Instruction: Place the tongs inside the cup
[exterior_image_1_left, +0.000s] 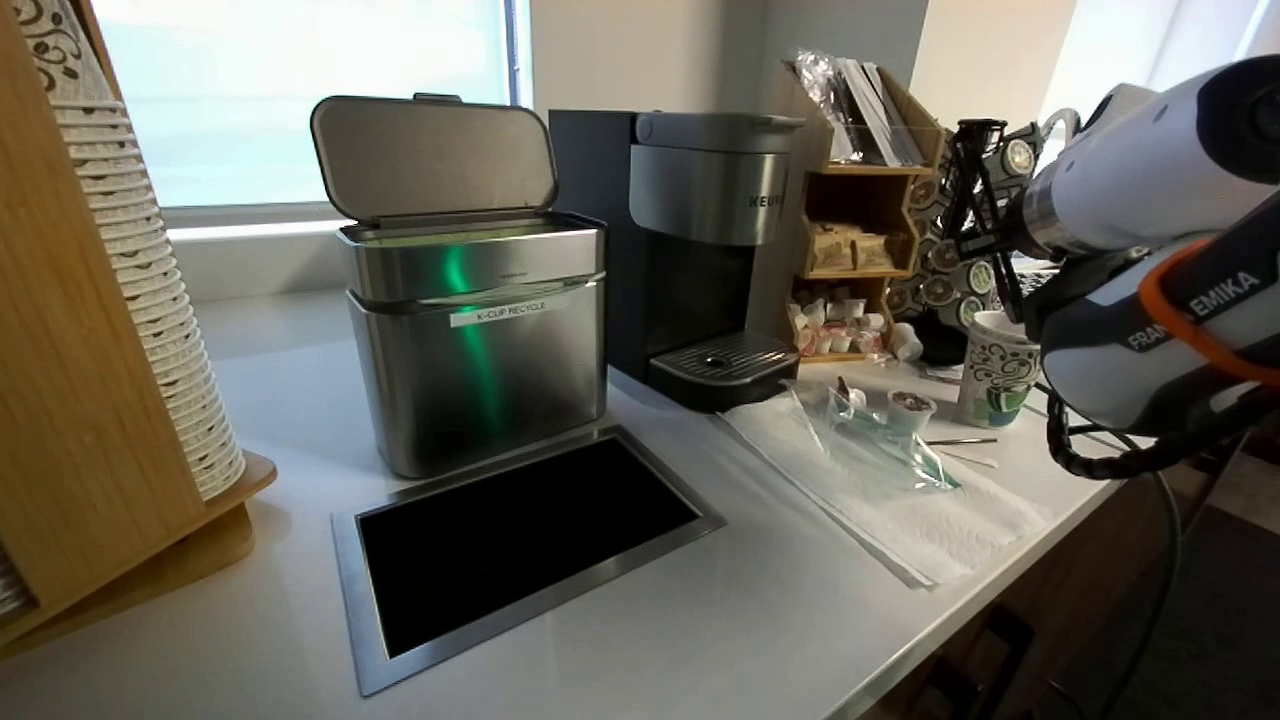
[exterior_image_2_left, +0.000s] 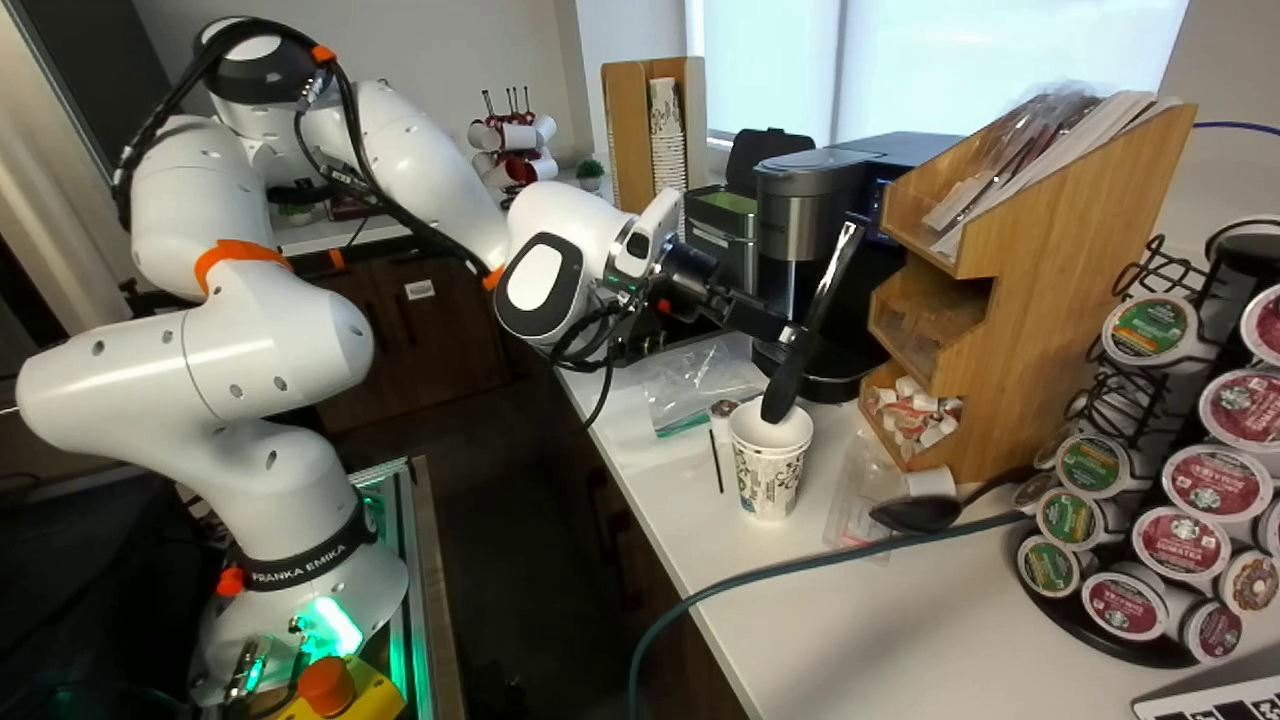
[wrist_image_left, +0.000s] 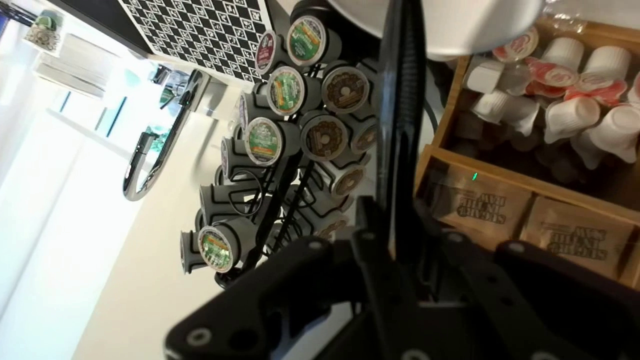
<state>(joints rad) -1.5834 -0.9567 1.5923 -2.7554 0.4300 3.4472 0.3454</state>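
1. nearest my wrist camera lay the gripper (wrist_image_left: 397, 225), its fingers (wrist_image_left: 367, 220) narrow, pinching the tongs (wrist_image_left: 401, 115) between them.
2. in an exterior view i saw the tongs tilted, silver end high, black end down at the mouth of the cup (exterior_image_2_left: 770, 470); whether that tip had passed below the rim i could not tell.
3. the cup stood upright on the counter (exterior_image_2_left: 860, 640), near the front edge, with a strip of counter between.
4. on its inner side a plastic packet (exterior_image_2_left: 858, 515) lay between it and the wooden organizer (exterior_image_2_left: 1060, 290), taking up some room.
5. a coffee maker (exterior_image_2_left: 805, 212) rose behind the silver end; i could not judge that gap.
6. a teal cable (exterior_image_2_left: 830, 560) crossed the counter apart from the cup and ran past the edge.
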